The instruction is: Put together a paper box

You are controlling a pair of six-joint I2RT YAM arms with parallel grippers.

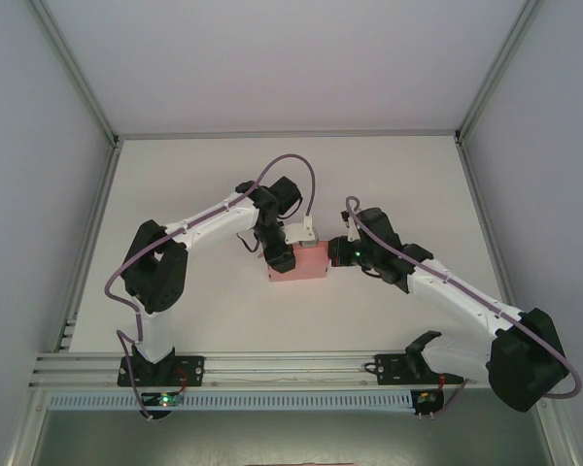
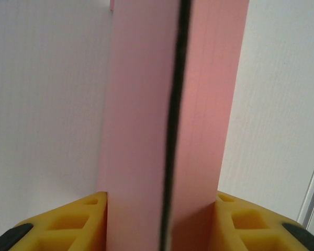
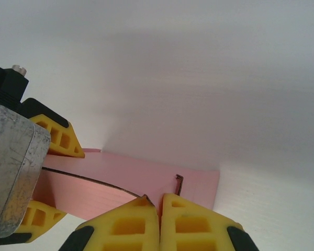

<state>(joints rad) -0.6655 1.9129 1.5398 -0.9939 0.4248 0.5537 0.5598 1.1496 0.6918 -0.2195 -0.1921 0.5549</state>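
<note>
Paper box [image 1: 309, 262] mid-table [image 1: 175, 184], light thin pink card, easily creased: left gripper [image 2: 159, 204] clamps its 2 broad faces, right gripper [image 3: 158, 209] pressed fully closed at its edge; grip gently near folds.

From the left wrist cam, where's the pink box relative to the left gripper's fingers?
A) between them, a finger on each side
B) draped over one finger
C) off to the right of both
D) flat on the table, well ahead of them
A: the paper box stands between the left gripper's yellow fingers, one against each side.
</note>
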